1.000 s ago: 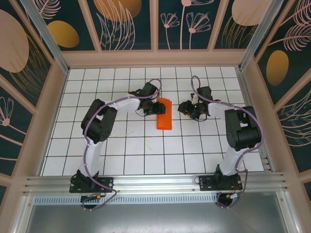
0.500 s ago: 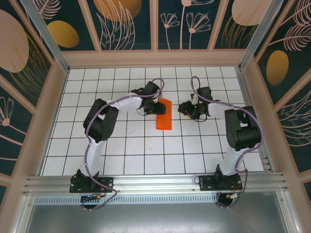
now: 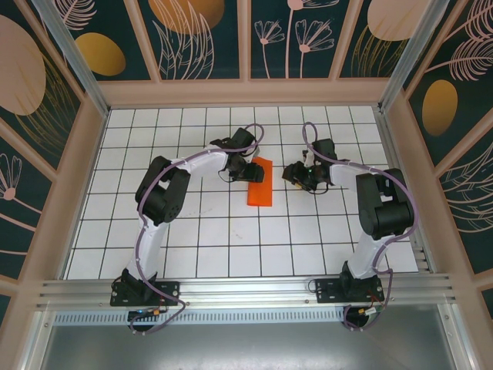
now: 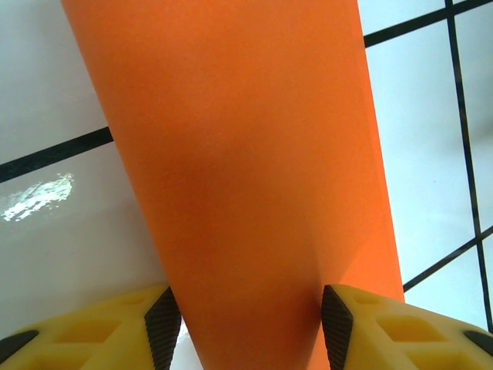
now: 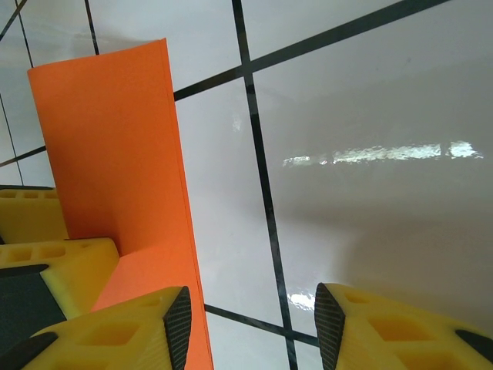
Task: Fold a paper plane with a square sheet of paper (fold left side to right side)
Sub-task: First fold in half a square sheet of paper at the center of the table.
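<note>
Overhead, folded orange paper (image 3: pixel 259 185), close-up, left end effector (image 4: pixel 248 317) straddling it

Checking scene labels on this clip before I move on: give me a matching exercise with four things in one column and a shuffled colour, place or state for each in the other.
Things:
1. paper
2. left claw
3. right claw
4. table

Descriptions:
A. white, with a black grid
B. open, to the right of the paper
C. orange rectangle
D. open, over the paper

Pairs: 1-C, 2-D, 3-B, 4-A
</note>
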Tool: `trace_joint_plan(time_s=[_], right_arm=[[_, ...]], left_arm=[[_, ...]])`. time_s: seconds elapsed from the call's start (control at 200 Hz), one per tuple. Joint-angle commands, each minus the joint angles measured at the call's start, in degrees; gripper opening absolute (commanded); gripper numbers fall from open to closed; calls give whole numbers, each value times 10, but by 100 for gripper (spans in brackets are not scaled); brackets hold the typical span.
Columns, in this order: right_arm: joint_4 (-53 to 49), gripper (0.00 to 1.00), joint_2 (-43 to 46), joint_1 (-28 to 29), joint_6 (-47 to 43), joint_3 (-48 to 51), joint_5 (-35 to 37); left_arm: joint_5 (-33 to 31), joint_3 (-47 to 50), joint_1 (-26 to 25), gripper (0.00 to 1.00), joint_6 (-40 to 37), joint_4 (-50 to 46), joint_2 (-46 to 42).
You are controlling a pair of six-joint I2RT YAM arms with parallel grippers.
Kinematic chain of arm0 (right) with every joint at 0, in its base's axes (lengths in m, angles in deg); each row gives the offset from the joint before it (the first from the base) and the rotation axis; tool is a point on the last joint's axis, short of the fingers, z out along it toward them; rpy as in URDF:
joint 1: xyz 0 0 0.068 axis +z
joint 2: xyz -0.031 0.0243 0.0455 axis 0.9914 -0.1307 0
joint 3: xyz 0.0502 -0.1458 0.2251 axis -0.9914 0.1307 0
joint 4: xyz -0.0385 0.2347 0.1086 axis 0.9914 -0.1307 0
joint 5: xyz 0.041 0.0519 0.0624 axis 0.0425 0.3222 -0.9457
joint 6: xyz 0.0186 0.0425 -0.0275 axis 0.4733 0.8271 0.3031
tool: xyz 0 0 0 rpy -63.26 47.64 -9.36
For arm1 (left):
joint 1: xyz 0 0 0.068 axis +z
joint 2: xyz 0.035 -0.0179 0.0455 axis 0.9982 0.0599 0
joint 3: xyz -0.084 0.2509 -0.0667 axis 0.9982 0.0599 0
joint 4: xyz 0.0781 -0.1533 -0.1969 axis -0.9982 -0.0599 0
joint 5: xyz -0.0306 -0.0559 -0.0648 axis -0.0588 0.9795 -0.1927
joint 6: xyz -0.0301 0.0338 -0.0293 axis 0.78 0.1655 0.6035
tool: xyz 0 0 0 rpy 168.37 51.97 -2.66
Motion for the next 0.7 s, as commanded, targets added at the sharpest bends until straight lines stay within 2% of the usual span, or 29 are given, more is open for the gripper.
trace_joint_plan(time_s=[0.0, 0.696], right_arm=[[-9, 49, 20, -3, -9, 9, 8], [-10, 49, 20, 5, -5, 3, 4]], left_arm=[[-5, -8, -8, 55, -24, -6, 34], [-6, -18, -9, 55, -20, -5, 48]])
